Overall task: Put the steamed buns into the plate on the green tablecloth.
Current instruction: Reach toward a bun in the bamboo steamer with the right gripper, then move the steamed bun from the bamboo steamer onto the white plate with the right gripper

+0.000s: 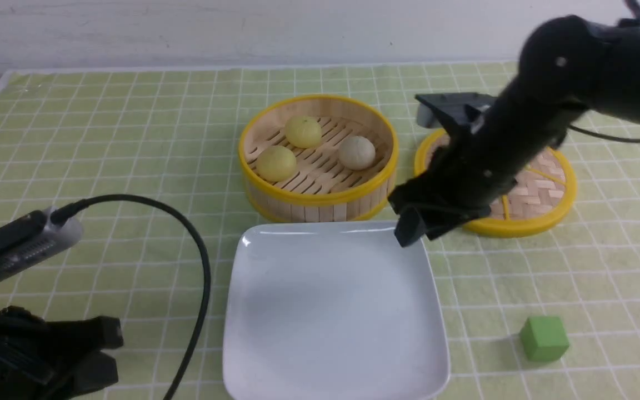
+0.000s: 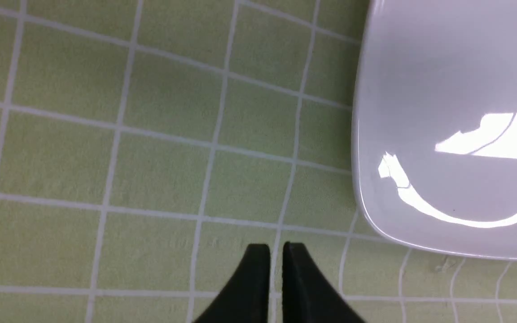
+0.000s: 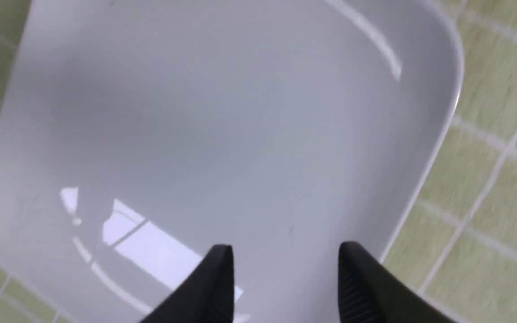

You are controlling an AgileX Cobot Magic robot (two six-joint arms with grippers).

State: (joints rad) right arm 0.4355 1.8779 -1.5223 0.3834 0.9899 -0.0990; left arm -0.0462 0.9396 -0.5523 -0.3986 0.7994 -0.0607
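Note:
Three steamed buns lie in the open bamboo steamer basket (image 1: 318, 200): two pale yellow ones (image 1: 303, 131) (image 1: 276, 163) and a greyish-beige one (image 1: 356, 153). The white square plate (image 1: 253, 344) lies on the green tablecloth (image 1: 103, 133) in front of the basket, with nothing on it. My right gripper (image 1: 417, 230) is open and empty above the plate's far right corner; the right wrist view shows its fingertips (image 3: 285, 253) apart over the plate (image 3: 222, 112). My left gripper (image 2: 276, 251) is shut and empty over the cloth, left of the plate (image 2: 442, 67).
The woven yellow-rimmed steamer lid (image 1: 536, 189) lies right of the basket, partly behind my right arm. A green cube (image 1: 544, 338) sits on the cloth at the front right. My left arm and its cable (image 1: 186, 233) fill the front left corner.

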